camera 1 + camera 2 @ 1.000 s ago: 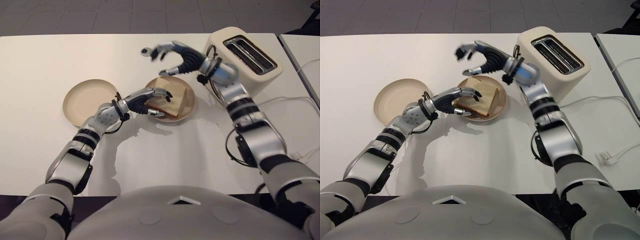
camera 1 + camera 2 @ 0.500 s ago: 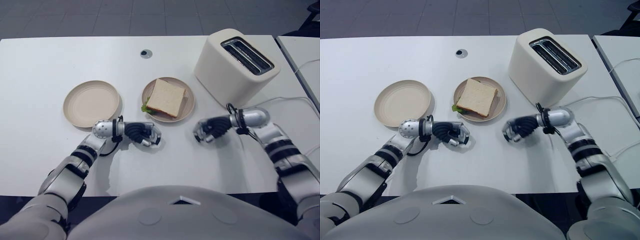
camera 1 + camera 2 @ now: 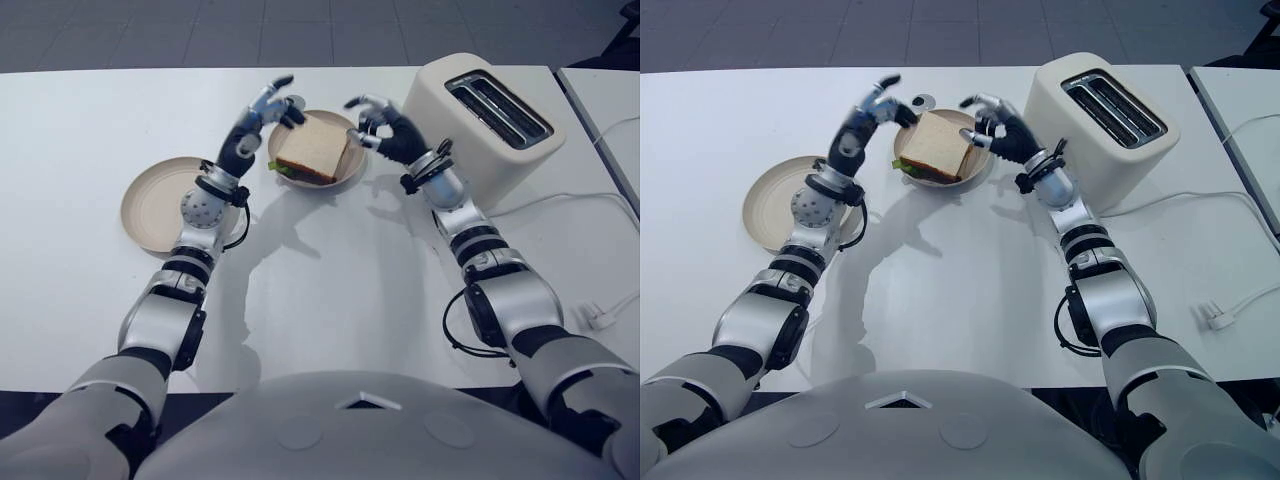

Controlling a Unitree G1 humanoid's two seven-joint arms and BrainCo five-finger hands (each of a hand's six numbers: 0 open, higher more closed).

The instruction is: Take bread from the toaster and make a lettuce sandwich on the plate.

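Two hands sit by the sandwich [image 3: 312, 150]: left hand [image 3: 258, 112] at 9 o'clock, right hand [image 3: 388, 128] at 3 o'clock, fingers spread, holding nothing.

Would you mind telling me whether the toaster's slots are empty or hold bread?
Empty, as far as shown: both slots of the toaster look dark, with nothing sticking out above its top.

left eye view and right eye view: the two eyes of one stereo camera on the head, side by side, facing forward and steeply down on the white bench [image 3: 330, 290] from close above its near edge. both cover almost the same field, toaster [image 3: 480, 120] at right to empty plate [image 3: 770, 200] at left, slightly offset sideways; grey floor [image 3: 200, 30] lies beyond the far edge.
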